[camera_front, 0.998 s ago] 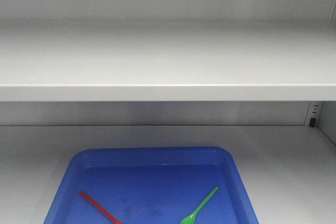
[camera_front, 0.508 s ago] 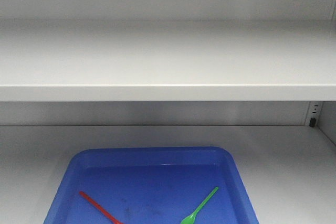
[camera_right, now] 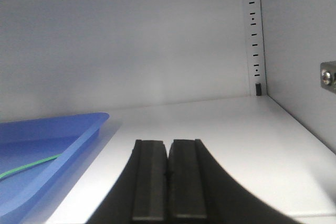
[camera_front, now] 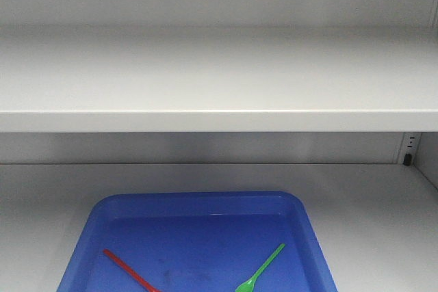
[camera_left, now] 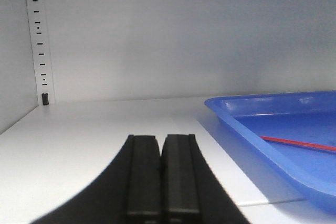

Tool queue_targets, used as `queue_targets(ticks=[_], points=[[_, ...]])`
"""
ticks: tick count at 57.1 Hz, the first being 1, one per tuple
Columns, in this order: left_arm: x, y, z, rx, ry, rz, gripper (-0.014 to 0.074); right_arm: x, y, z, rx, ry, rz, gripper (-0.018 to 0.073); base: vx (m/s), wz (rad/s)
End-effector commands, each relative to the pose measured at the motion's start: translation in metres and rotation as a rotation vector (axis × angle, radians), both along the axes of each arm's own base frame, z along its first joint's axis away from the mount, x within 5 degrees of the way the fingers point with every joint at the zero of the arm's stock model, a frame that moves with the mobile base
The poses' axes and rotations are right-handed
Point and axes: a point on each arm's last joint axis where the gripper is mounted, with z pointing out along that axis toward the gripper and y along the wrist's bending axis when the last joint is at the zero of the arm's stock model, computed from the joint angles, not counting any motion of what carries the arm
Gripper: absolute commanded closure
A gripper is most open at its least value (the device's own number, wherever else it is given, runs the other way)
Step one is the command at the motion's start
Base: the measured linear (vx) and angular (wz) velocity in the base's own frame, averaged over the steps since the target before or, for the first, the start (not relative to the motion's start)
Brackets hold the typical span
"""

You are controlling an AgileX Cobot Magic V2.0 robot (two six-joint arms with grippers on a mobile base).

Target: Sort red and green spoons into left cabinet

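Two spoons lie in a tray on the cabinet's lower shelf.

We see the pale grey metal cabinet (camera_front: 219,80) filling the front frame, its wide blue plastic tray (camera_front: 304,223) at lower centre. In the tray the thin red plastic spoon (camera_front: 130,270) lies lower left, the bright green plastic spoon (camera_front: 263,268) lower right, well apart. Our left gripper (camera_left: 160,179) and right gripper (camera_right: 168,182) each sit at the bottom of their wrist views, pads pressed together, holding nothing.
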Motion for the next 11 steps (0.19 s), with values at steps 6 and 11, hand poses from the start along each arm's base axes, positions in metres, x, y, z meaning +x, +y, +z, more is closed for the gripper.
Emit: queue_targets(ticks=[6, 11], points=[[-0.0022, 0.0005, 0.0024, -0.017, -0.080, 0.000, 0.0597, -0.0020, 0.0000, 0.0047, 0.003, -0.081, 0.000, 0.0562, 0.00, 0.00], [-0.0022, 0.0005, 0.0024, -0.017, -0.080, 0.000, 0.0597, -0.0020, 0.0000, 0.0047, 0.003, -0.081, 0.000, 0.0562, 0.00, 0.00]])
